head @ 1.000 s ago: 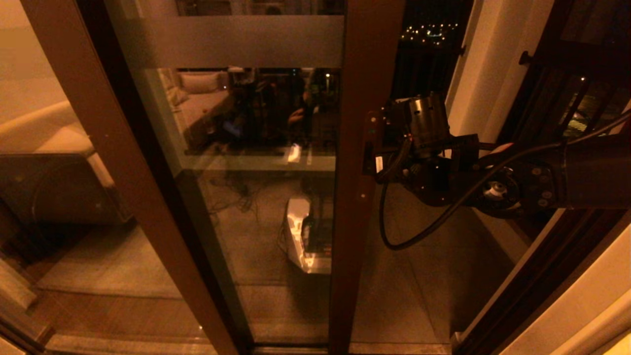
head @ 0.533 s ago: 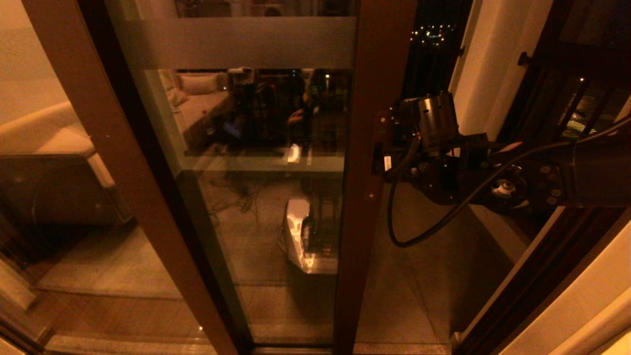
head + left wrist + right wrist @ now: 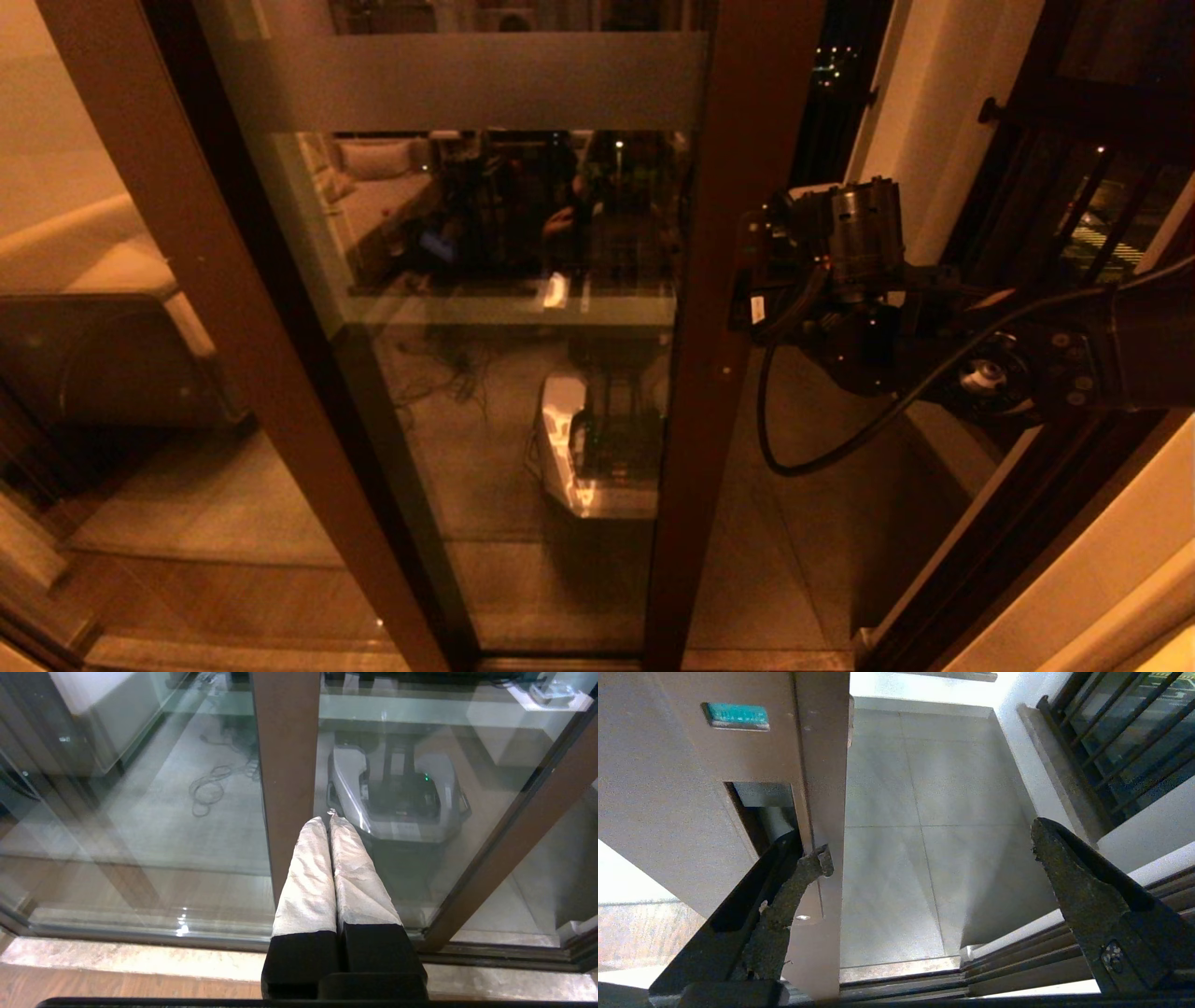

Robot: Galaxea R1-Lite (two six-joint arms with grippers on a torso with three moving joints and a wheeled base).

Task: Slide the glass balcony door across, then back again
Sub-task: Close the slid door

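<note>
The glass balcony door point(image 3: 504, 280) fills the middle of the head view, with a frosted band point(image 3: 467, 79) across its top. Its dark brown stile point(image 3: 719, 280) stands right of centre. My right gripper point(image 3: 756, 271) is at that stile at mid height. In the right wrist view the right gripper point(image 3: 931, 840) is open, with one finger point(image 3: 794, 882) hooked into the recessed handle point(image 3: 761, 802) and the other out over the balcony floor. My left gripper point(image 3: 329, 819) is shut on nothing and hangs low in front of the glass.
A fixed brown frame post point(image 3: 187, 280) slants down the left. Right of the stile the gap opens onto the tiled balcony floor point(image 3: 901, 835), a white pillar point(image 3: 934, 121), a dark railing point(image 3: 1102, 187) and the door jamb point(image 3: 1008, 541). The floor track point(image 3: 901, 975) runs below.
The door stile has slid to the right, narrowing the open gap. My right gripper has travelled right with it, still hooked in the handle.
</note>
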